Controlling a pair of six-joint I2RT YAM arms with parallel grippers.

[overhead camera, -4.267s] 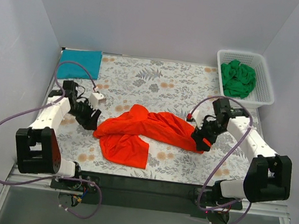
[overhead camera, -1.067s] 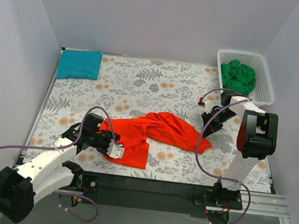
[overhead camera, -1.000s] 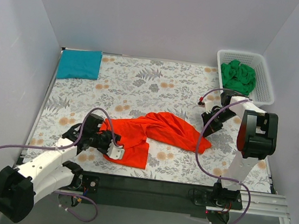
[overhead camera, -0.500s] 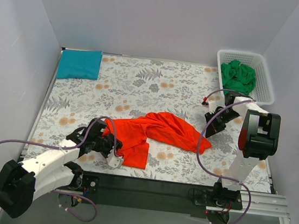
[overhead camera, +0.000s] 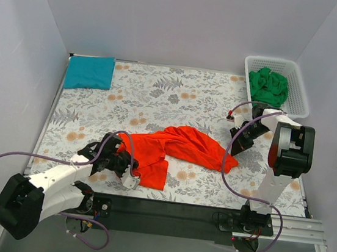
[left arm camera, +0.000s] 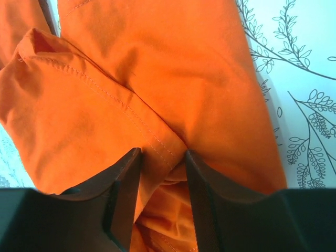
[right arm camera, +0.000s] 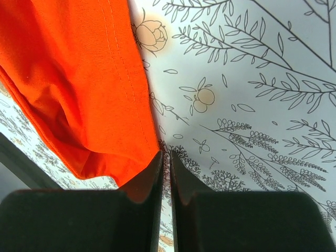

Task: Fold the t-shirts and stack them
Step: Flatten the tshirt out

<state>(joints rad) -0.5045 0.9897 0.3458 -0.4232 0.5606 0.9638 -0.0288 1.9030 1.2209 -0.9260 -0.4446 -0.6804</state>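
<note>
An orange t-shirt (overhead camera: 181,145) lies crumpled in the middle of the flowered table. My left gripper (overhead camera: 130,167) is low at the shirt's near-left corner. In the left wrist view a stitched fold of the orange t-shirt (left arm camera: 131,84) fills the gap of the left gripper (left arm camera: 161,153) and touches both fingers. My right gripper (overhead camera: 238,141) hangs just past the shirt's right tip. In the right wrist view the right gripper (right arm camera: 164,156) is shut on nothing, right beside the orange hem (right arm camera: 84,94). A folded teal t-shirt (overhead camera: 89,71) lies at the far left corner.
A white basket (overhead camera: 299,93) at the far right holds a crumpled green t-shirt (overhead camera: 267,86). Grey walls close in the table on three sides. The table's near edge (overhead camera: 166,198) runs just in front of the left gripper. Purple cables loop from both arms.
My left gripper has slid a little nearer along the shirt's near-left corner and its jaws have narrowed onto the fold. The right arm has moved across and down, and its jaws have shut.
</note>
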